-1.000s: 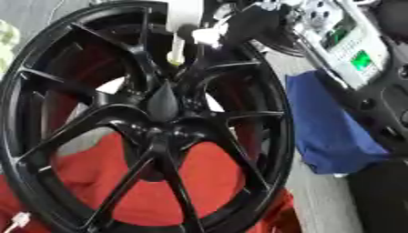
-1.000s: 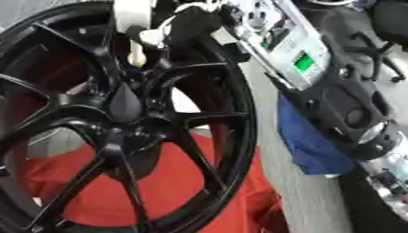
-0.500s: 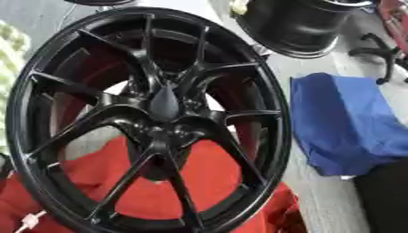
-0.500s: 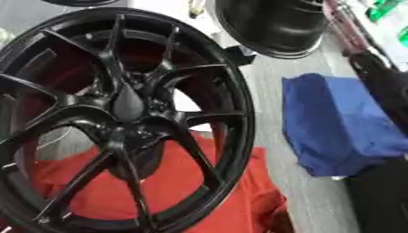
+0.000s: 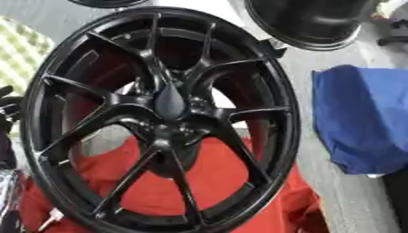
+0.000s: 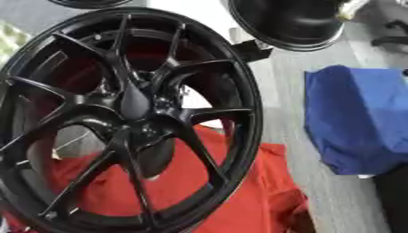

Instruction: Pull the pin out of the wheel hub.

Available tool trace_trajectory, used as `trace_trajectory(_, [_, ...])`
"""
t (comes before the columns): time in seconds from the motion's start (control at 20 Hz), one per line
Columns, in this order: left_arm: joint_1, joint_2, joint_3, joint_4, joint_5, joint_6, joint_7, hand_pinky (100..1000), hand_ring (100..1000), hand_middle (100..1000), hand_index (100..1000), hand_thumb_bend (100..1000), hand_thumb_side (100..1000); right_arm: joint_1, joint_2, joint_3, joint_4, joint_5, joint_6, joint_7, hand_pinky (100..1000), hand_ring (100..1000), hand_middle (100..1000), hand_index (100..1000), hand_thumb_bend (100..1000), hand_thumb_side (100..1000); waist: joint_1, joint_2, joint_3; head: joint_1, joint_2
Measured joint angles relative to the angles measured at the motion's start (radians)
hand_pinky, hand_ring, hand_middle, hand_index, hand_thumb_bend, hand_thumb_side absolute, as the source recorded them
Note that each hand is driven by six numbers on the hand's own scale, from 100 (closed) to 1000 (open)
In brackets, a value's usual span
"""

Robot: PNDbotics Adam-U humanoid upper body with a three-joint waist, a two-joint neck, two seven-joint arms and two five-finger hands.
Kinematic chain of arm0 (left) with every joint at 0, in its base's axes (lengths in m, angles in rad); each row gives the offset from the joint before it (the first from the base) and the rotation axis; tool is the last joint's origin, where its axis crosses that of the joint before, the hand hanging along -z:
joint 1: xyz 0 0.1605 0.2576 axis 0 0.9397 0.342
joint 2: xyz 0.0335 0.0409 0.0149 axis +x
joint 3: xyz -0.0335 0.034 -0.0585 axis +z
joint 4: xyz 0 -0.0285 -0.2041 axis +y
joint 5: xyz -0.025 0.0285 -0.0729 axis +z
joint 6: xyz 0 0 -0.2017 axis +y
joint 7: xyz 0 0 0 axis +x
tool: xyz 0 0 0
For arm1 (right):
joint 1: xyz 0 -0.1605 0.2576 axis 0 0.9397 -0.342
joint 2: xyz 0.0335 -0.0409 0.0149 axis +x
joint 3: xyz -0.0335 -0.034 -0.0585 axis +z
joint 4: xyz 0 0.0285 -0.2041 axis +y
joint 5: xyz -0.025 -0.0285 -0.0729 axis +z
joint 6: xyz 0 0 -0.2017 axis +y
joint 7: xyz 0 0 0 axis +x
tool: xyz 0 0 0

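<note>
Since a second ago right hand left view; left hand (image 5: 8,109) unclear. Hub (image 5: 169,103) looks heavy, stiff; no pin visible.

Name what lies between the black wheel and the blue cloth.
Only bare grey floor separates the black wheel from the blue cloth; the left eye view shows it.

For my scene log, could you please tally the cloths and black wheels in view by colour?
Black wheels: 3 (large wheel, second wheel, third wheel's edge)
Red cloths: 1
Blue cloths: 1
Green-and-white checked cloths: 1
Total: 6
</note>
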Motion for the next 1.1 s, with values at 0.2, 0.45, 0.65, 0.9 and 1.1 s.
trace_trajectory(0.2, [0.002, -0.002, 0.0, 0.0, 0.008, -0.002, 0.003, 733, 634, 559, 757, 139, 992, 0.088, 0.089, -0.011, 0.049, 0.055, -0.052, -0.056, 765, 821, 711, 873, 562, 373, 0.009, 0.0, 0.002, -0.001, -0.002])
trace_trajectory(0.45, [0.008, -0.005, -0.001, 0.001, 0.008, -0.002, 0.003, 734, 634, 559, 758, 139, 992, 0.201, 0.203, -0.031, 0.076, 0.125, -0.116, -0.127, 787, 881, 812, 948, 306, 999, 0.011, -0.007, 0.017, -0.013, 0.0])
trace_trajectory(0.65, [0.011, -0.006, -0.002, 0.001, 0.008, -0.002, 0.001, 734, 634, 559, 758, 138, 990, 0.292, 0.293, -0.066, 0.055, 0.181, -0.153, -0.183, 783, 882, 812, 950, 296, 991, 0.009, -0.015, 0.027, -0.026, 0.004])
trace_trajectory(0.9, [0.017, -0.012, -0.009, 0.003, 0.007, -0.001, -0.006, 734, 634, 558, 757, 135, 986, 0.402, 0.408, -0.096, -0.046, 0.254, -0.174, -0.257, 712, 744, 566, 810, 376, 342, 0.005, -0.027, 0.039, -0.041, 0.013])
trace_trajectory(1.1, [0.018, -0.014, -0.016, 0.006, 0.002, -0.001, -0.013, 734, 633, 558, 757, 132, 982, 0.391, 0.499, -0.063, -0.136, 0.312, -0.175, -0.307, 698, 727, 541, 810, 269, 339, -0.002, -0.027, 0.058, -0.055, 0.019])
